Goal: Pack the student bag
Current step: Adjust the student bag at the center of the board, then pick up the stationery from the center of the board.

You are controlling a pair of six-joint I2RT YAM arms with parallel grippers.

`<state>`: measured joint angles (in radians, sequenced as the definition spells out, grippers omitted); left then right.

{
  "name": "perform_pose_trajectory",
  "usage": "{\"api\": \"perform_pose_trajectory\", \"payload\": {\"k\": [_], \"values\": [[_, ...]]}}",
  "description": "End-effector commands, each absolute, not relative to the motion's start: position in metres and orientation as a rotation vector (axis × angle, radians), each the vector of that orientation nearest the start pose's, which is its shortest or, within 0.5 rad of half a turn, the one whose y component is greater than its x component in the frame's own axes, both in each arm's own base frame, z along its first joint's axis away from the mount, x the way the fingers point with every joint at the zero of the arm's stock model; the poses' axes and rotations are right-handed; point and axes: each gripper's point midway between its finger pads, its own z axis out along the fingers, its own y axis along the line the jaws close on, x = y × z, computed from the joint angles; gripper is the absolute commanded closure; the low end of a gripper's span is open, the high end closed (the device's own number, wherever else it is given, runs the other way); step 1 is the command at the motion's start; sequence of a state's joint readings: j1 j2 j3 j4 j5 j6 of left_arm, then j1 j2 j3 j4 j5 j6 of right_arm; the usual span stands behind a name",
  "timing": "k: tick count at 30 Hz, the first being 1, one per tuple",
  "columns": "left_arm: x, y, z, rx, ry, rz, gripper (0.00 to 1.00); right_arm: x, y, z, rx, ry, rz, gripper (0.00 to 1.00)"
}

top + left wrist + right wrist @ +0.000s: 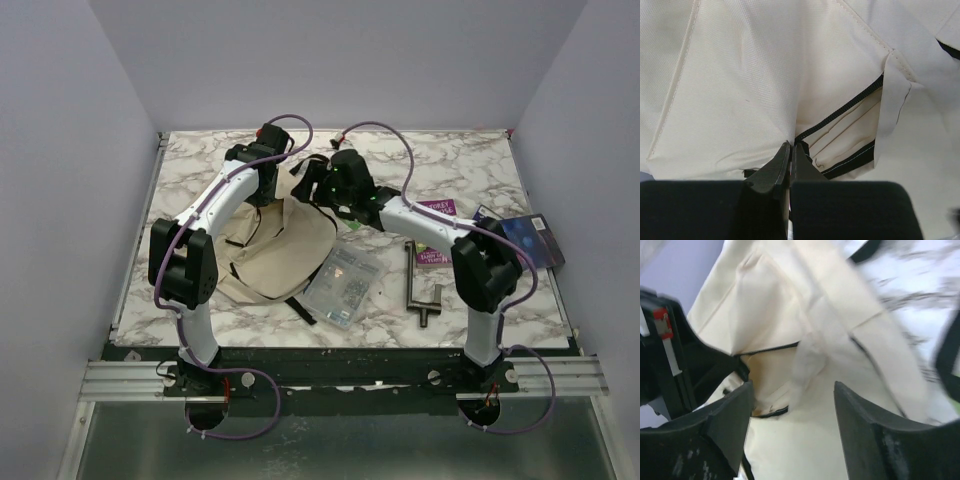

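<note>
The student bag (280,245) is a cream fabric backpack with black straps, lying left of the table's centre. My left gripper (281,190) is at the bag's far end. In the left wrist view it (790,146) is shut on the bag's fabric right at the black zip line (840,112), where the pocket gapes open. My right gripper (320,190) hovers beside it over the same end. In the right wrist view it (792,390) is open and empty, its jaws wide apart above the cream fabric (805,440) near the zip opening (770,347).
A clear plastic pouch (343,284) lies just right of the bag. A black L-shaped metal tool (420,285), a purple card (440,215) and a dark blue booklet (530,240) lie to the right. The left gripper's body (670,360) is close to my right jaws.
</note>
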<state>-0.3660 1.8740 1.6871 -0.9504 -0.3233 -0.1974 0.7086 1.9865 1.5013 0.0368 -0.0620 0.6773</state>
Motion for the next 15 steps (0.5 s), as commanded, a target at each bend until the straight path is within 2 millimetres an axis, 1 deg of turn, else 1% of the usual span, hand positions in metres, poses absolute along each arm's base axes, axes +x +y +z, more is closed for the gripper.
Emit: {"api": "perform_pose_trajectory", "payload": {"k": [1,2,4,5,7,9,10,11,15], "values": [[0.404,-0.112,0.15,0.11,2.615,0.192,1.0,0.433,0.304,0.139,0.182,2.179,0.531,0.27],[0.404,-0.112,0.15,0.106,2.616,0.19,1.0,0.435,0.284,0.138,0.28,2.165,0.487,0.24],[0.404,-0.112,0.151,0.103,2.616,0.187,1.0,0.439,0.235,0.127,0.557,2.145,0.372,0.22],[0.404,-0.112,0.151,0.1,2.615,0.19,1.0,0.437,0.213,0.12,0.687,2.139,0.306,0.22],[0.405,-0.112,0.151,0.1,2.617,0.186,1.0,0.433,0.183,0.11,0.843,2.128,0.203,0.2],[0.405,-0.112,0.151,0.099,2.618,0.184,1.0,0.43,0.165,0.104,0.94,2.107,0.113,0.19],[0.405,-0.111,0.15,0.101,2.619,0.187,1.0,0.429,0.157,0.102,0.978,2.093,0.073,0.18],[0.405,-0.111,0.151,0.099,2.619,0.187,1.0,0.425,0.151,0.096,1.016,2.091,0.028,0.18],[0.405,-0.11,0.153,0.093,2.611,0.189,1.0,0.421,0.138,0.084,1.08,2.104,-0.12,0.18]]}}
